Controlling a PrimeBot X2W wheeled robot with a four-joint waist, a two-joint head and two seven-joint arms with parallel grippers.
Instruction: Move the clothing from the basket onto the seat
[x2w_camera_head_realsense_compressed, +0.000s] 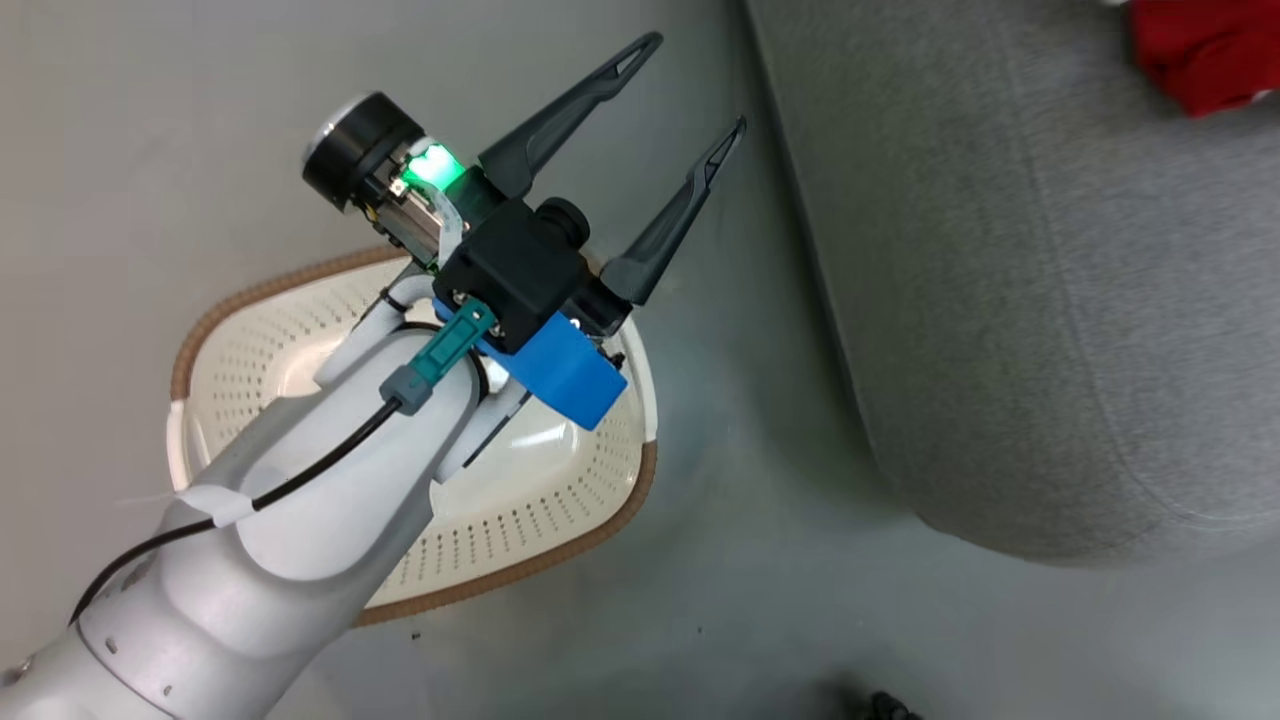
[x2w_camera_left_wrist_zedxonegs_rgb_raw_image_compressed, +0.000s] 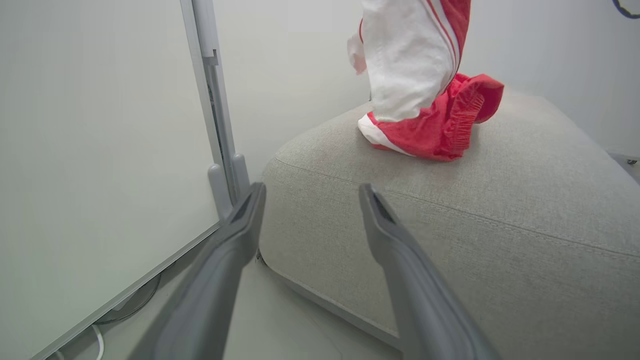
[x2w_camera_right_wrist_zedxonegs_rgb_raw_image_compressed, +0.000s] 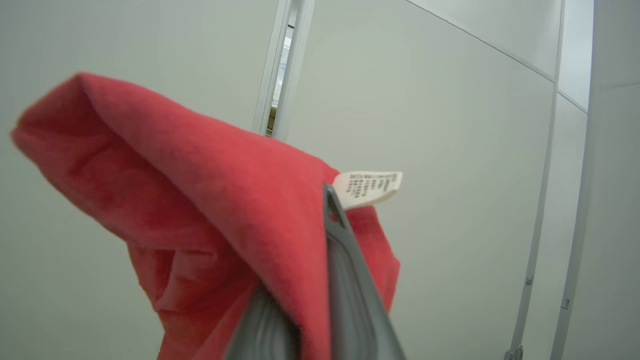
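**A:** Head view first. Where is everything relative to the seat?

**B:** The basket sits on the floor just beside the seat, not touching it. The left gripper hangs between them, its fingers spread wide and holding nothing. A bit of the red clothing lies on the seat's far part.

**A:** And the left wrist view?

**B:** The spread fingers point at the seat's rounded corner. The clothing hangs down from above, and its red lower end is bunched on the seat's top.

**A:** Right wrist view?

**B:** The right gripper is pressed together, pinching red clothing. A white care label sits beside the fingertip, with pale wall panels behind. I cannot tell from here how it stands to the seat.
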